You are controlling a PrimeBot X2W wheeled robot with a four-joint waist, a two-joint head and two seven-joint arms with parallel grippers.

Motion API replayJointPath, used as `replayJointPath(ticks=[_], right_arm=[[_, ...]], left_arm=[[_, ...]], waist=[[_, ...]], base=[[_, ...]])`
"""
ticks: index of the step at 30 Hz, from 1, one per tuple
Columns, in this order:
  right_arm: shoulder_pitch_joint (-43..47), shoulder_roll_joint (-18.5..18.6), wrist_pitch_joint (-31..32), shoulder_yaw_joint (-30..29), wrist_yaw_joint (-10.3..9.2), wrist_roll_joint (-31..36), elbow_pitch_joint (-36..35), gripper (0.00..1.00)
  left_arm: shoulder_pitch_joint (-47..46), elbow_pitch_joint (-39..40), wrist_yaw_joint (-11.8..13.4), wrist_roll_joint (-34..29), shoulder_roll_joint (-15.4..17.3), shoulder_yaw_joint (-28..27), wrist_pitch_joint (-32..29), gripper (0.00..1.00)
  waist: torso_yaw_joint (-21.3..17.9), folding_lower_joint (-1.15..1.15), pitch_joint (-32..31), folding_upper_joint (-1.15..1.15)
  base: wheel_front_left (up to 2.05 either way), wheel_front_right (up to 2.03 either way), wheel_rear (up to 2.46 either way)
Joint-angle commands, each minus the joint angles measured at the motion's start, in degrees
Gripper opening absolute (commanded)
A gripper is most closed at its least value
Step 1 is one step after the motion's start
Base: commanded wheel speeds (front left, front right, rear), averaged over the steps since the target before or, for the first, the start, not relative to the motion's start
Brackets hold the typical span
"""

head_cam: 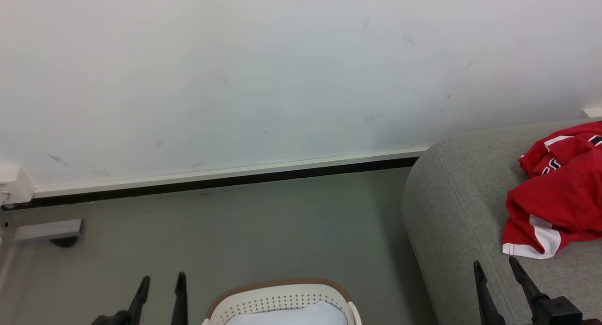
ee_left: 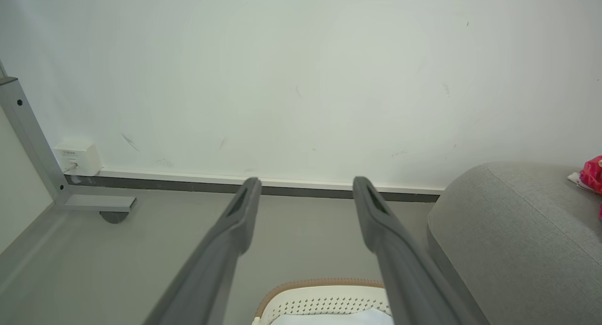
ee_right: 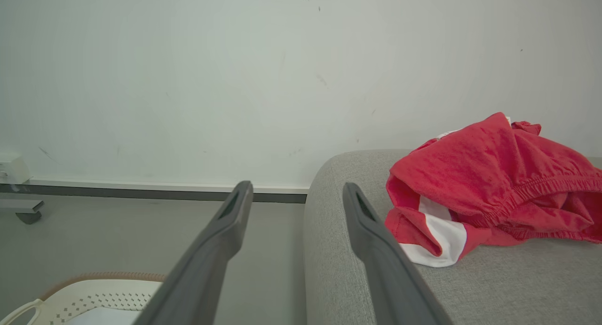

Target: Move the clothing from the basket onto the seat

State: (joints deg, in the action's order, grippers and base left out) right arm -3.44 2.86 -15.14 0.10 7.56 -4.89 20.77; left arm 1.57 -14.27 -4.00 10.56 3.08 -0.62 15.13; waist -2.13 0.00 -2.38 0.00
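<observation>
Red clothing (head_cam: 559, 193) with white bands lies crumpled on the grey seat (head_cam: 451, 212) at the right; the right wrist view has the clothing (ee_right: 489, 188) close by on the seat (ee_right: 494, 287). The cream basket (head_cam: 282, 301) with a brown rim sits on the floor at the bottom centre, a pale white-blue surface inside it; its rim also shows as the basket (ee_left: 324, 299) and the basket (ee_right: 99, 297). My left gripper (head_cam: 161, 282) stands open left of the basket. Over the seat's front edge my right gripper (head_cam: 495, 266) is open and empty, just below the clothing.
A white wall with a white-and-dark baseboard (head_cam: 225, 177) runs behind. A grey metal frame foot with a caster (head_cam: 47, 231) and a white wall socket box (ee_left: 77, 158) stand at the far left. Grey floor (head_cam: 282, 221) lies between basket and wall.
</observation>
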Motion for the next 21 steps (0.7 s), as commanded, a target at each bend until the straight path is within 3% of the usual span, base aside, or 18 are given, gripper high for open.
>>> replayJointPath(ticks=[1,3,4,7,21], right_arm=[[0.1,0.1,0.0,0.1,-0.15,-0.3,0.3,1.00],[0.0,0.1,0.0,0.1,-0.15,-0.3,0.4,1.00],[0.0,0.0,0.0,0.0,0.00,-0.2,0.2,0.00],[0.5,-0.2,0.1,-0.1,0.01,-0.2,1.7,0.00],[-0.4,-0.1,4.3,-1.5,-0.01,-16.5,0.2,0.00]], left_arm=[[-0.3,0.0,-0.1,-0.9,0.1,-0.2,0.0,1.00],[-0.3,-0.4,-0.7,-0.3,0.0,0.0,0.0,1.00],[-0.1,-0.4,-0.7,0.0,0.0,0.0,0.0,0.00],[0.7,-2.1,-0.7,0.1,-0.5,0.3,-0.1,0.00],[-1.2,-1.9,-1.3,15.3,-0.4,-1.1,-4.4,0.00]], waist=[[0.0,0.00,0.0,0.00],[0.0,0.00,0.0,0.00],[0.0,0.00,0.0,0.00],[0.0,0.00,0.0,0.00],[0.2,0.00,0.3,0.00]], base=[[0.00,0.00,0.00],[0.00,0.00,0.00],[0.00,0.00,0.00],[0.00,0.00,0.00],[0.00,0.00,0.00]])
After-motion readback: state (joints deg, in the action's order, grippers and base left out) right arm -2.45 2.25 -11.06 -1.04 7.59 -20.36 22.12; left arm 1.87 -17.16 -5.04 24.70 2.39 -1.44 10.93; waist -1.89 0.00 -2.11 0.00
